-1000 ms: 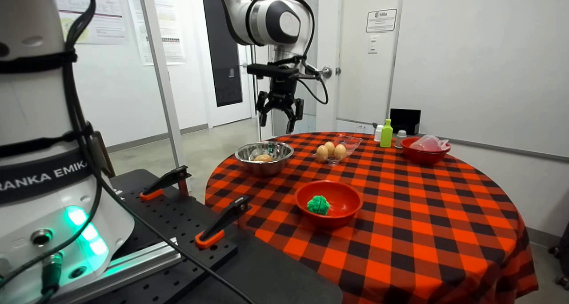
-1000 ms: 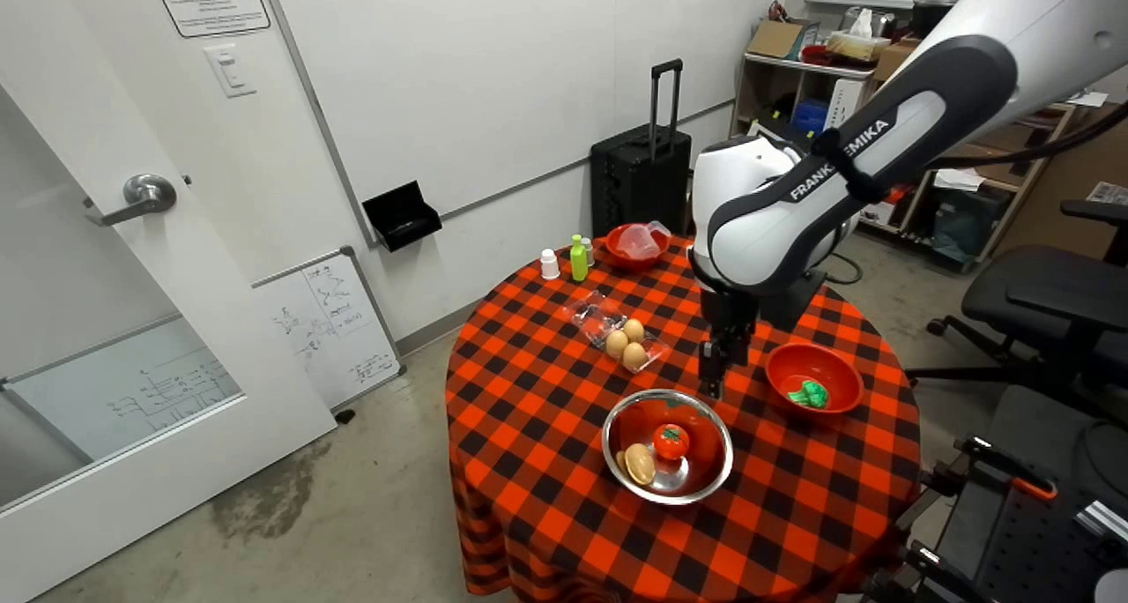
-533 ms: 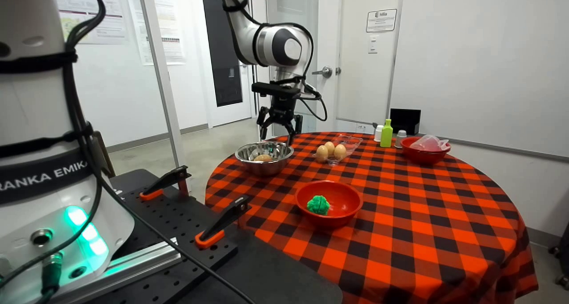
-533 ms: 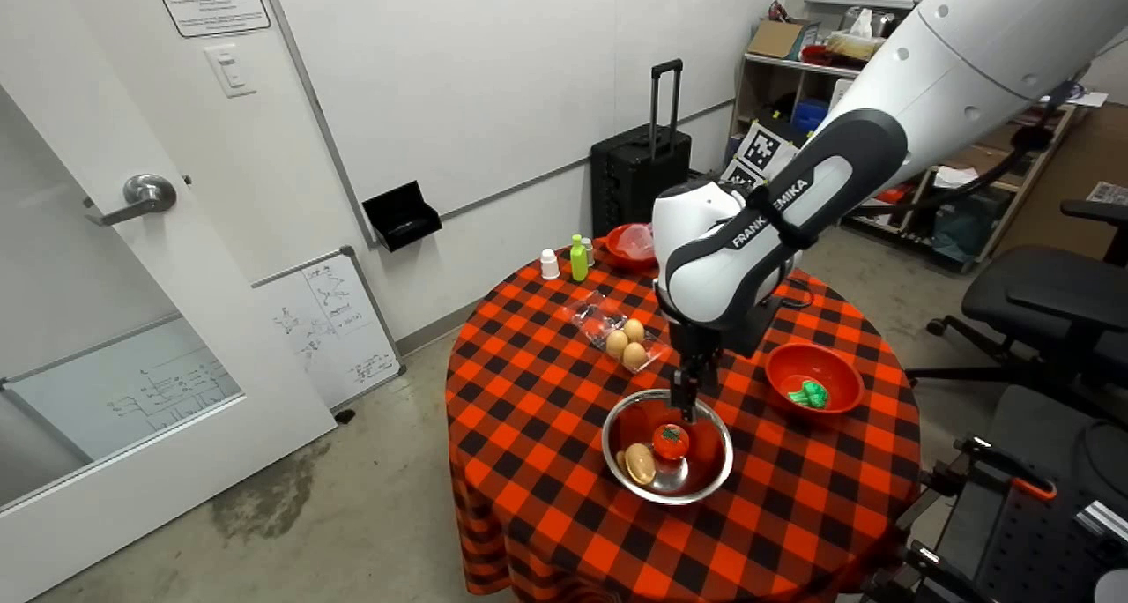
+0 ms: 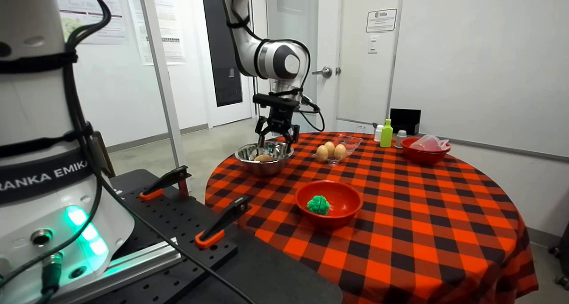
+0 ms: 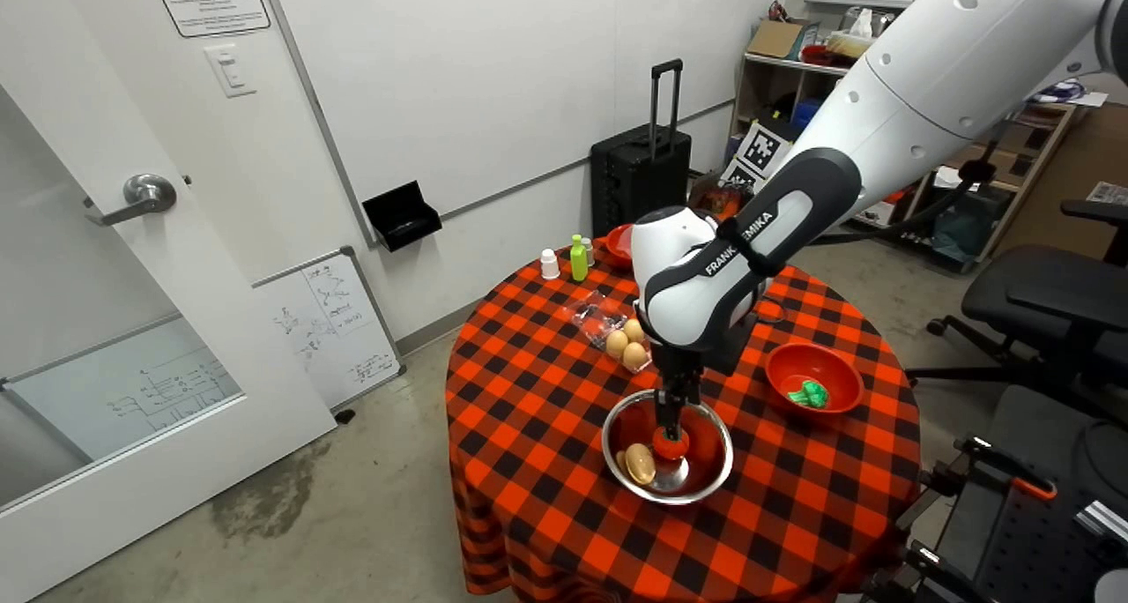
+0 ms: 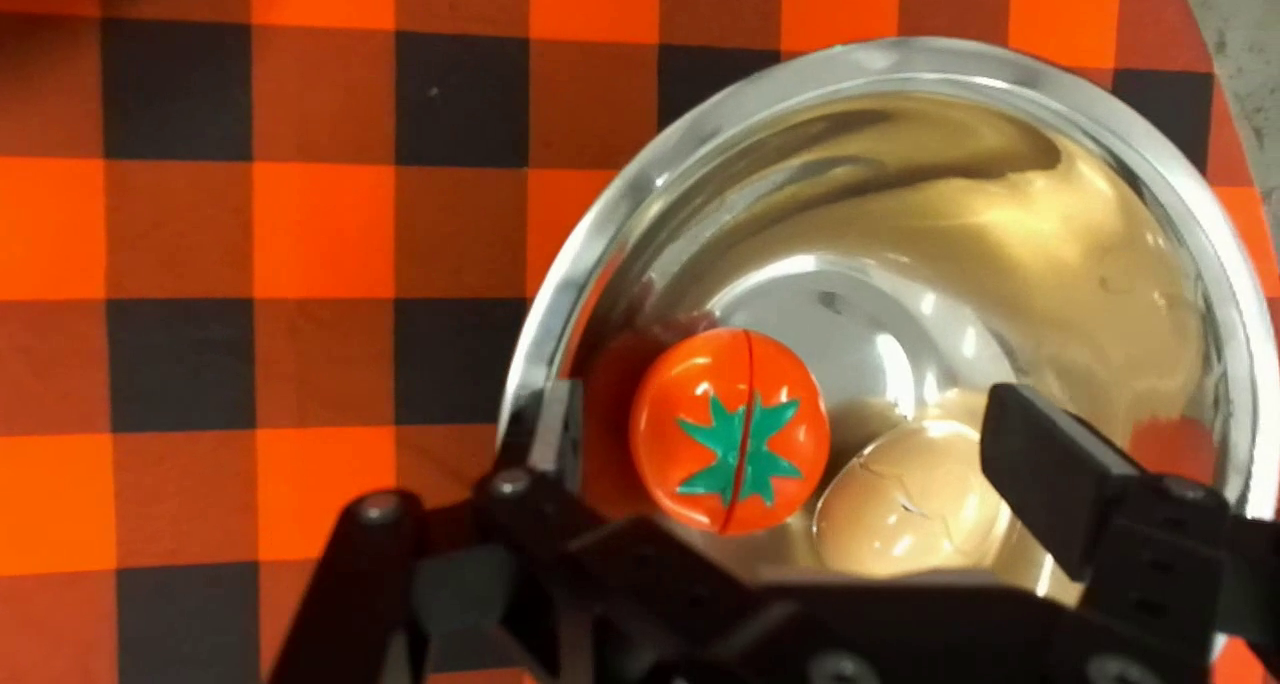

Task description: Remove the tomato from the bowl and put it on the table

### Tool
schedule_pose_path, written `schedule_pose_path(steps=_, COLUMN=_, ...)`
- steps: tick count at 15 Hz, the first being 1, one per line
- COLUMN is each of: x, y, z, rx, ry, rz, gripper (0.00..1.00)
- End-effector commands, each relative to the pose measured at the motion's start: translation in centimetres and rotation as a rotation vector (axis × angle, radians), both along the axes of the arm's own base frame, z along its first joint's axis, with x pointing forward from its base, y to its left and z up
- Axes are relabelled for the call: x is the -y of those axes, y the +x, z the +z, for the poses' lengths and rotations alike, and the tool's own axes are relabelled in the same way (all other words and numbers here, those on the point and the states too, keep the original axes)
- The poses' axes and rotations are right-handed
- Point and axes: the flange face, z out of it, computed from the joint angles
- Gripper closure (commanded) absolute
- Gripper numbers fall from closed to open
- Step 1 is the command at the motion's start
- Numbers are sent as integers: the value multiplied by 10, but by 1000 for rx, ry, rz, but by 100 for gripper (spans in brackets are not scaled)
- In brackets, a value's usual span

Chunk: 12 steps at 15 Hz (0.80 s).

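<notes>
The tomato (image 7: 700, 444) is red with a green star-shaped leaf. It sits in the shiny silver bowl (image 7: 880, 64) beside a brown egg (image 7: 905, 504). In an exterior view, part of the tomato (image 6: 671, 449) shows below the gripper; it is hidden by the bowl (image 5: 266, 167) in an exterior view. My gripper (image 7: 780, 409) is open and empty over the bowl. Its fingers stand on either side of the tomato and egg, with a gap to the tomato. The gripper also shows in both exterior views (image 5: 275, 146) (image 6: 672, 428). The bowl stands on the checked table (image 5: 400, 215).
A red bowl (image 5: 351, 206) with a green item (image 5: 318, 205) stands near the silver bowl. Three eggs (image 5: 330, 150) lie in a clear carton behind it. A green bottle (image 5: 386, 134), white shakers and a smaller red dish (image 5: 424, 156) stand farther back.
My gripper has come down and toward the silver bowl, from above and beside it to over the tomato with its fingers at the rim. It stays open. The tomato and bowl have not moved.
</notes>
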Motion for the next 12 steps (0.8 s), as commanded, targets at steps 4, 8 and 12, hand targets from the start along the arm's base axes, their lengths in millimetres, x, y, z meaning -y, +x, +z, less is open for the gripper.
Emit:
schedule_pose_path(steps=4, x=-12, y=11, z=-17, rx=-19, ry=9, rz=37, gripper=0)
schedule_pose_path(steps=8, x=-15, y=12, z=-26, rx=-31, ry=11, rz=42, gripper=0)
schedule_pose_path(steps=12, x=-19, y=13, z=-34, rx=-41, ry=12, rz=53, gripper=0)
